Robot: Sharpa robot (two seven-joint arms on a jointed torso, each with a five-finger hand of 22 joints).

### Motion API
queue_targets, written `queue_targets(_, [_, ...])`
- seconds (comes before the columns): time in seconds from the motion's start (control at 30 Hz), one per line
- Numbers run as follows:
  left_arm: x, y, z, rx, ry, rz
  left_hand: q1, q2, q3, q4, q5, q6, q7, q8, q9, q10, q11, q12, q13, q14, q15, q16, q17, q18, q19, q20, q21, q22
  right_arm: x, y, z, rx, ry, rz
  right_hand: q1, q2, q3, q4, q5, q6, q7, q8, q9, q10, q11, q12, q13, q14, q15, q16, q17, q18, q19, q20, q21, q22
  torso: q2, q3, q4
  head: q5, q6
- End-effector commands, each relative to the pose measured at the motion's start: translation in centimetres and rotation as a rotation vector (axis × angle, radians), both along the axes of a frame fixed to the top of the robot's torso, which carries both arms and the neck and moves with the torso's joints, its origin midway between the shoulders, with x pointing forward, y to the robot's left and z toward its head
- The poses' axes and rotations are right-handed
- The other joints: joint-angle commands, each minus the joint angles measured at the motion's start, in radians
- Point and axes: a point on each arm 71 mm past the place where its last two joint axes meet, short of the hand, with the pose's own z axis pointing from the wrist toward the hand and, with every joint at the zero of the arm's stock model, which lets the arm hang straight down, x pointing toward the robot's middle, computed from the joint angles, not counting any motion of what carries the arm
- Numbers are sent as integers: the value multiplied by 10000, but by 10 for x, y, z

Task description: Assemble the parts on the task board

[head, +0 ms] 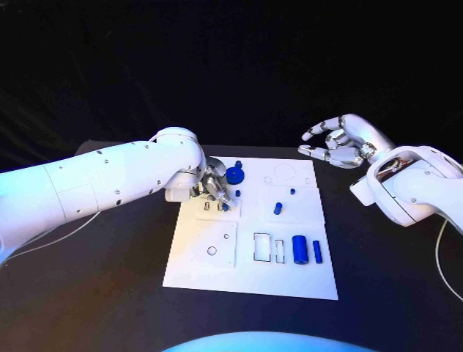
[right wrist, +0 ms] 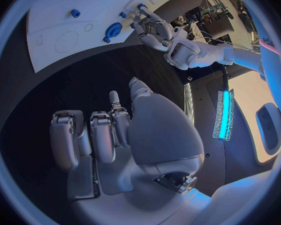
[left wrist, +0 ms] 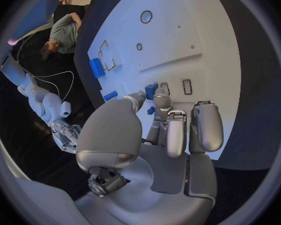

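The left robot hand (head: 212, 187) reaches down over the far left part of the white task board (head: 205, 275), its fingers (left wrist: 162, 102) drawn together on a small blue part (left wrist: 151, 91) that they pinch just above the board. The right robot hand (head: 341, 143) hovers above the dark surface (head: 105, 293) past the board's far right corner, palm turned down and inward, fingers curled closed, holding nothing. Other blue parts, among them a round one (head: 235, 174) and two cylinders (head: 299, 248), lie on the board.
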Motion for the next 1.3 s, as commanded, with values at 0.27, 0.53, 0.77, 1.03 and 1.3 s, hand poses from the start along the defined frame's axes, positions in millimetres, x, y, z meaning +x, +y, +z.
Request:
queue_targets(0.27, [-3,-3,-2,-57,443,-155,95,-698,2963,-860,236,11,-109,110,446,18,-80,49,-39,1013,-92,14,2512,-124,-29,-24,71,66,-1,2,-1,-91,49,120,-11,3,21,24,78,94,-16,78,-13,8,-46,-18,1049,818,-88,-59,1636,50,636,-39,-23,2186,-2,0,3,11,-56])
queue_targets(0.53, [-2,1,-1,-886,660,395,-240,-737,4099,-1752,1126,-68,-149,443,910,82,-118,-2,-97,991,-116,-38,2450,-127,-35,-28,69,87,0,1,-2,-96,55,104,-11,3,21,24,78,94,-16,78,-13,8,-46,-18,1049,818,-88,-59,1636,50,636,-39,-23,2186,-6,-1,12,4,-63])
queue_targets(0.77, [-4,11,3,-1959,725,1254,-462,-741,4647,-2272,1479,-107,-180,797,1328,346,-157,176,109,987,-153,-53,2434,-128,-32,-39,72,109,-1,-1,-2,-105,59,53,-15,4,27,19,96,95,-18,84,-16,7,-48,-21,1046,815,-90,-64,1622,52,630,-41,-33,2180,-4,5,33,-27,-30])
queue_targets(1.03, [-8,23,7,-2338,100,1782,-724,-856,4985,-2588,2046,-38,-226,1045,1606,691,-208,558,532,984,-200,-62,2423,-136,-8,-83,101,170,0,-4,-2,-116,51,-15,-22,2,27,21,100,95,-19,87,-17,-3,-48,-32,1035,815,-91,-65,1620,53,629,-42,-36,2178,-3,18,76,-16,-62])
queue_targets(1.3, [-14,28,1,-1907,-711,1678,-794,-896,5078,-2662,2142,-1,-251,1118,1674,808,-234,687,664,982,-222,-69,2413,-130,-16,-102,89,148,0,-6,-2,-170,24,-94,-40,-1,24,25,104,97,-19,92,-18,5,-49,-23,1043,814,-92,-67,1616,53,629,-43,-38,2178,-11,15,57,-2,-79])
